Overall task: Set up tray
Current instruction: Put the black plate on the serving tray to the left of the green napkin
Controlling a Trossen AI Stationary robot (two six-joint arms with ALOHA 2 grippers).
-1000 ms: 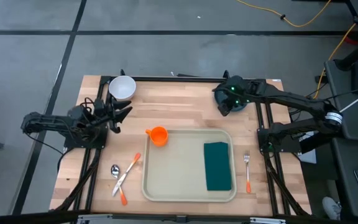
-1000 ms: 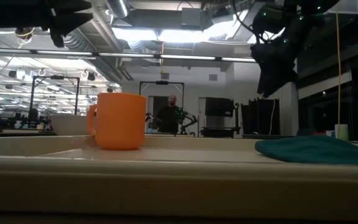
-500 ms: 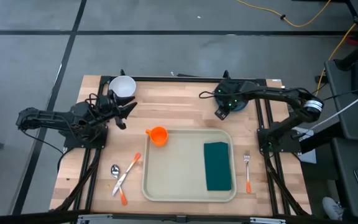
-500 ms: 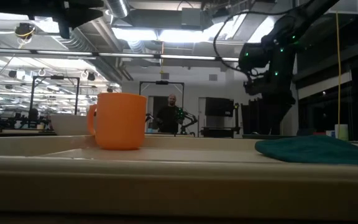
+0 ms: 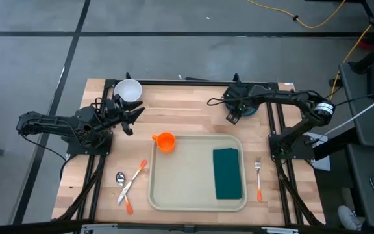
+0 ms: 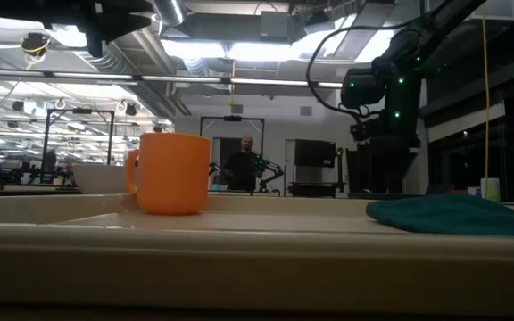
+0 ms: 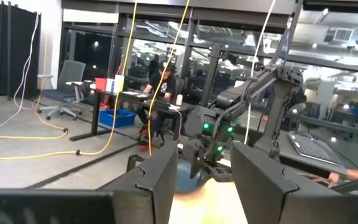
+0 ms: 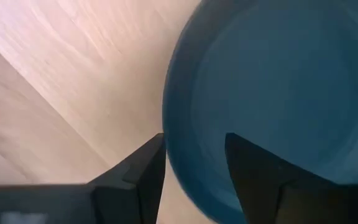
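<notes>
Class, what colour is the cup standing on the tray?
Orange. The cup shows best in the low view, on the tray.

The right gripper has swung down from its raised, tilted pose a second ago and now points straight down over the near-left rim of the teal plate at the far right of the table, its fingers parted astride that rim. The right arm's elbow has folded back toward the right table edge. The left gripper has crept slightly right and farther, just beside the white bowl.
</notes>
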